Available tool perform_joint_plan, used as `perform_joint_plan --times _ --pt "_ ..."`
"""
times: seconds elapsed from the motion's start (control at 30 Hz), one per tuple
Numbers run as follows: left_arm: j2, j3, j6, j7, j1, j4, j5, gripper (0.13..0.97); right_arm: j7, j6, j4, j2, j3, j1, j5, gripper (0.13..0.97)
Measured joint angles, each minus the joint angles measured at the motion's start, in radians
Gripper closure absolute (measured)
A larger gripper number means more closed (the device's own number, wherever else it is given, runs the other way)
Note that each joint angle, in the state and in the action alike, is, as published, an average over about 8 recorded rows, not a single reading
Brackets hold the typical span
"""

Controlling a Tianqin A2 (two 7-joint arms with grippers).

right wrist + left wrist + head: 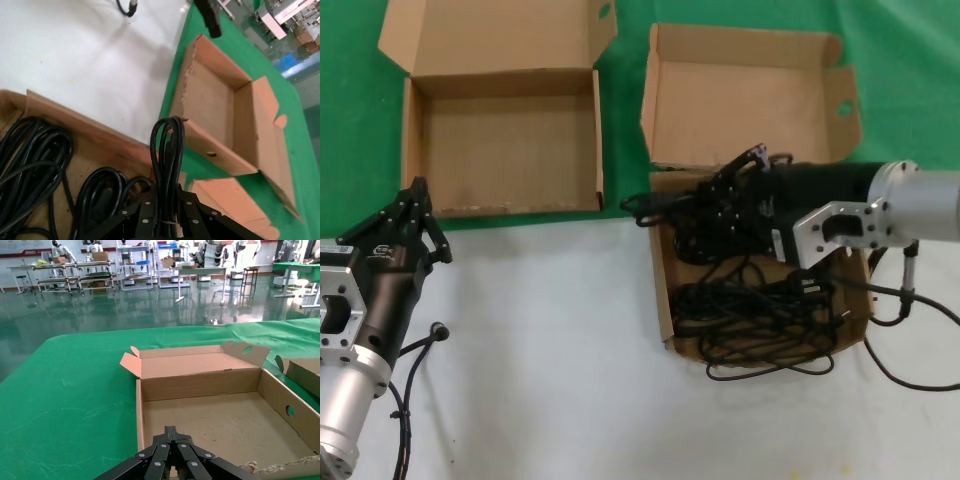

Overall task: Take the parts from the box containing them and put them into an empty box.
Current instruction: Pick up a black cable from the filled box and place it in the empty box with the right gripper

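1. Black rubber power cords, wound in loose bundles, lie tangled in the tray of your narrow brown cardboard box, the one whose tall lid has a side flap with an oval hole.
2. Your right gripper sits over the far end of that narrow box's tray, reaching in from its right side.
3. Its fingers are closing on one black cord bundle; in the right wrist view a folded loop of cable stands up between them, and in the head view that loop pokes out over the narrow box's left wall.
4. More cord coils stay in the tray beside the gripper.
5. Your wide brown cardboard box with its shallow tray lies open to the left of the narrow box, on the green cloth, with nothing in it.
6. Your left gripper hovers just in front of the wide box's near left corner, its fingers drawn together on nothing.
7. The narrow box's near part rests on the white tabletop.
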Motion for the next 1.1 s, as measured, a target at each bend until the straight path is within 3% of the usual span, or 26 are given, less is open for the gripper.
perform_joint_plan --times 0.23,0.47,0.7,1.1 --pt "0.000 0.000 0.000 0.000 0.000 0.000 0.000 0.952 0.124 -0.039 0.164 0.027 0.019 0.019 -0.045 0.878" --pt "0.000 0.000 0.000 0.000 0.000 0.000 0.000 0.952 0.197 -0.049 0.221 -0.052 -0.003 0.087 -0.108 0.887" --pt "0.000 0.000 0.000 0.000 0.000 0.000 0.000 0.952 0.141 0.002 0.068 -0.206 -0.056 0.172 -0.131 0.888" --pt "0.000 0.000 0.000 0.000 0.000 0.000 0.000 0.952 -0.119 0.162 -0.274 -0.427 -0.078 0.267 -0.028 0.879"
